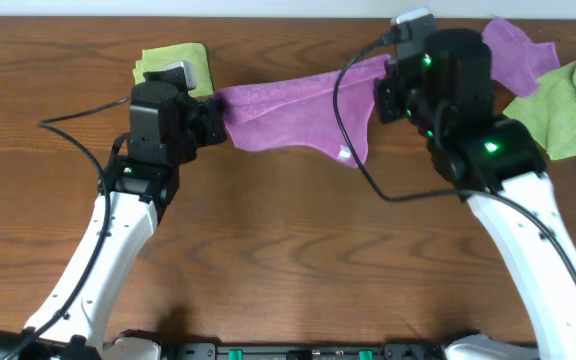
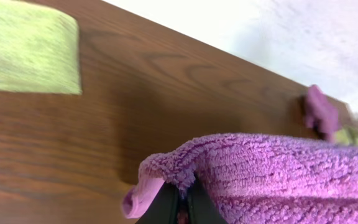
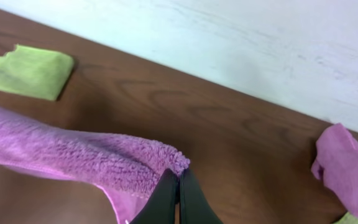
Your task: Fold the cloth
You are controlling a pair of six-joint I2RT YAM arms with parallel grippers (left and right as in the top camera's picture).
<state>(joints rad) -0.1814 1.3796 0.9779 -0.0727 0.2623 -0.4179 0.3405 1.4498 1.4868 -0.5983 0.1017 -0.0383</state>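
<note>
Cloth [image 1: 288,110], fuzzy purple, hangs stretched, one corner drooping.

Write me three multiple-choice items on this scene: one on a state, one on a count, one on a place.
1. How is the cloth held?
A. Lying flat, untouched
B. Pinched by the left hand and the right hand, strung between them
C. By the left hand alone

2. How many purple cloths show overhead?
A. One
B. Two
C. Three

3. Where is the folded green cloth?
A. Draped on the cloth
B. Beside the right hand
C. Just beyond the left hand

Key:
1 B: each wrist view shows a hand shut on a cloth end.
2 B: the held one plus the second purple cloth at far right.
3 C: it peeks out past the left hand.
</note>
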